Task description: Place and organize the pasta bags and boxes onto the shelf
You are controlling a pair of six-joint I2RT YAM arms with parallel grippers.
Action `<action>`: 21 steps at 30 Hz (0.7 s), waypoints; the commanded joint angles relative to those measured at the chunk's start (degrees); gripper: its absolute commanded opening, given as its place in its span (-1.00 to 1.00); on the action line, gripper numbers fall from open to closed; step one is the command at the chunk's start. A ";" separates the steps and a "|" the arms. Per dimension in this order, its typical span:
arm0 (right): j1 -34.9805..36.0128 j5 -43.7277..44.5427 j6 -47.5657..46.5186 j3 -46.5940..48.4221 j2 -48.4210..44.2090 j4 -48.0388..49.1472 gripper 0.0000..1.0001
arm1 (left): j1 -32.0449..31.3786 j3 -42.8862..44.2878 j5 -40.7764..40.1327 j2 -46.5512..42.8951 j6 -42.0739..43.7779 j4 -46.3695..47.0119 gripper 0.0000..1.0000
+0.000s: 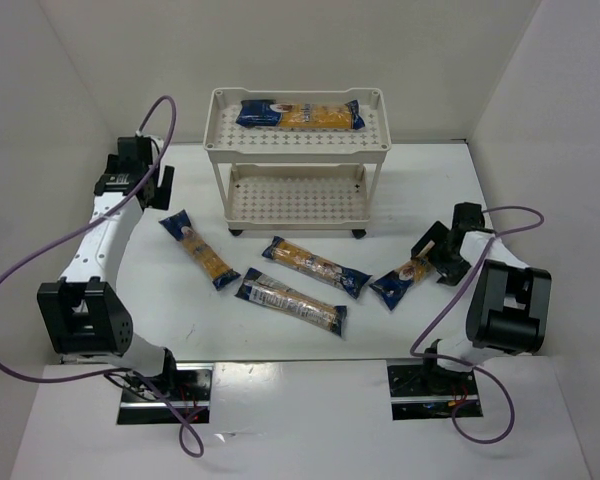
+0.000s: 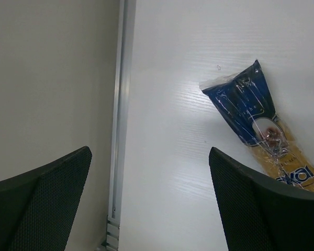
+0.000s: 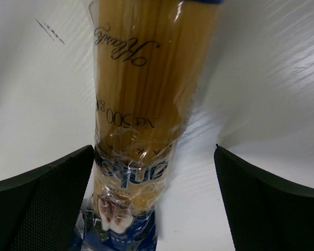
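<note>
One packet [image 1: 300, 114] lies on the top tray of the shelf [image 1: 298, 152]; four more lie on the table [image 1: 180, 320]. My right pincer [image 3: 153, 151] is spread astride the rightmost packet [image 3: 141, 78], not yet pinching it; my left pincer [image 2: 149, 151] gapes empty

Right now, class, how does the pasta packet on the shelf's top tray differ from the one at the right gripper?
The shelf packet lies on the shelf's top tray; the right-hand packet lies on the table. The shelf packet runs along the tray; the right-hand packet lies slantwise. The open right gripper straddles the right-hand packet, not the shelf packet. Both show blue ends and yellow pasta.
</note>
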 commanded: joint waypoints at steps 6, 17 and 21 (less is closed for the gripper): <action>1.27 -1.13 0.98 -0.32 4.63 1.05 0.93 | 0.84 -0.85 0.70 2.96 -1.02 0.27 1.00; 1.27 1.07 -2.61 3.71 3.95 2.45 -1.00 | 0.84 0.21 -0.88 4.11 0.12 1.33 1.00; 1.27 1.95 -6.05 11.62 -0.19 5.61 -1.00 | 0.84 1.35 -0.88 4.11 0.12 1.33 1.00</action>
